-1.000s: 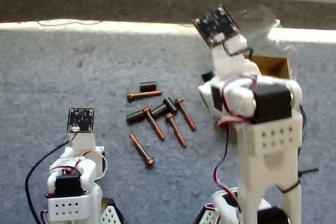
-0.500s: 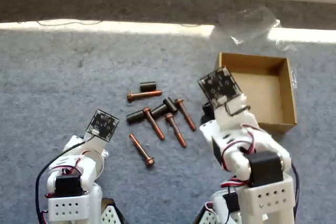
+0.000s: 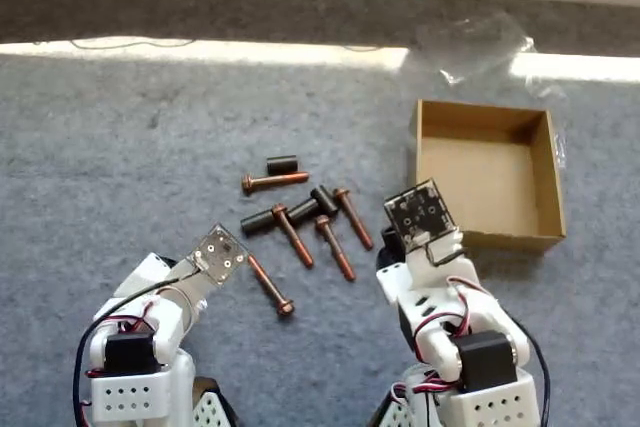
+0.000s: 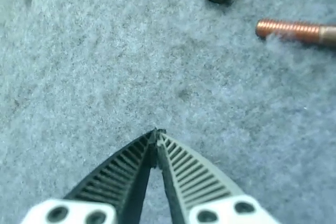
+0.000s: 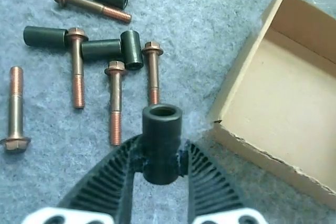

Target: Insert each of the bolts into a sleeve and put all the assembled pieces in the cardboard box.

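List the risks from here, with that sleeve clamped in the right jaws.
1. The right jaws grip the upright sleeve by its lower half, so a bolt pushed in could tip it.
2. The clustered bolts and loose sleeves lie touching; grabbing one may scatter others.
3. The left jaws are shut near a bolt and could shove its threaded end away unless opened.

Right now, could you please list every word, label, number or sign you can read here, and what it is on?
None can be read.
The box, bolts and sleeves show no print.
The arms' circuit boards show only specks, too small to read.
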Action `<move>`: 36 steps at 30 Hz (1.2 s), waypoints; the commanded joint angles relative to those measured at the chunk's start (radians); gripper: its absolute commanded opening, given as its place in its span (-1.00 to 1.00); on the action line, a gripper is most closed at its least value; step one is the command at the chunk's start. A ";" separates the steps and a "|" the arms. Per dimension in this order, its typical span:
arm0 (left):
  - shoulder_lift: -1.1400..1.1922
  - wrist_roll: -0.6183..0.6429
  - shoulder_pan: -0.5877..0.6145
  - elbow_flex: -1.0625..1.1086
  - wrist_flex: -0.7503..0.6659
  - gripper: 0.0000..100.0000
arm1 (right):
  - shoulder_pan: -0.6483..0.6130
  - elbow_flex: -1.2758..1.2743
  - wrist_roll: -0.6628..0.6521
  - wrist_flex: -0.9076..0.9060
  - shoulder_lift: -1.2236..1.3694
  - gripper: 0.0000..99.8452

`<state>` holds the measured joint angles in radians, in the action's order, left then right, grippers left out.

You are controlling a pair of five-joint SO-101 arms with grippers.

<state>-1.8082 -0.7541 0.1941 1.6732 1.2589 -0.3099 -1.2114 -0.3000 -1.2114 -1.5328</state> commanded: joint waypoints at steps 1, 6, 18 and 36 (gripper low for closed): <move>-0.010 -0.020 0.004 0.022 -0.017 -0.98 | 0.010 -0.047 0.011 0.041 -0.065 -0.99; -0.012 -0.021 0.005 0.022 -0.018 -0.98 | 0.010 -0.124 0.012 0.041 -0.186 -0.99; -0.010 -0.061 -0.016 0.021 -0.012 -0.99 | 0.012 -0.205 0.083 0.065 -0.305 -0.99; -0.008 -0.120 -0.160 -0.102 0.143 -0.99 | 0.012 -0.231 0.117 0.070 -0.305 -0.99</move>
<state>-1.8205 -0.8385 0.0545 1.6379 1.3464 -0.3099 -1.4477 -0.1941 -1.1776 -1.8274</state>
